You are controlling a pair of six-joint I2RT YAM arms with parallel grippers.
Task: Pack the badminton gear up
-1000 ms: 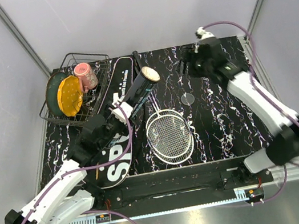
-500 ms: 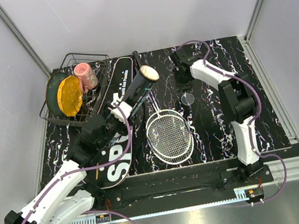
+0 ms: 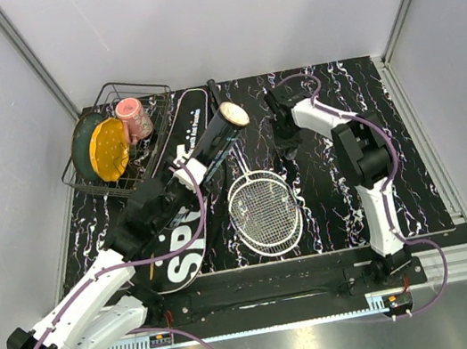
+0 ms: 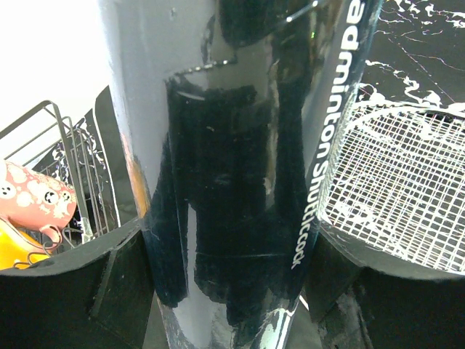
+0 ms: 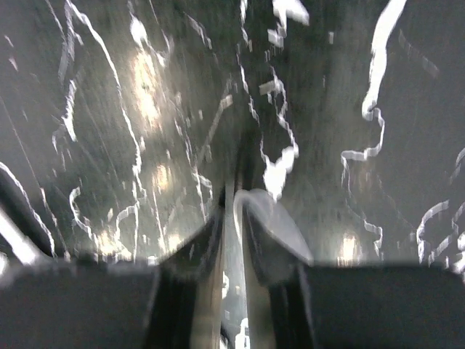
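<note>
Two grippers: left gripper (image 4: 225, 283) clamps long black tube (image 4: 232, 167), racket (image 4: 399, 182) just right of it; right gripper (image 5: 234, 218) narrow, nearly closed.

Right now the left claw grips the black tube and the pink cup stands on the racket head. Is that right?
No. The cup sits in the wire basket, as the top view shows. The left claw does grip the tube.

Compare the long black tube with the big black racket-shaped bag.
The long black tube is a glossy cylinder; the big black racket-shaped bag is flat. The tube is clamped, tilted, in the left gripper; the bag lies on the table, ungripped. The tube reads "Shuttlecock"; the bag "SP". Both are black with white lettering.
</note>
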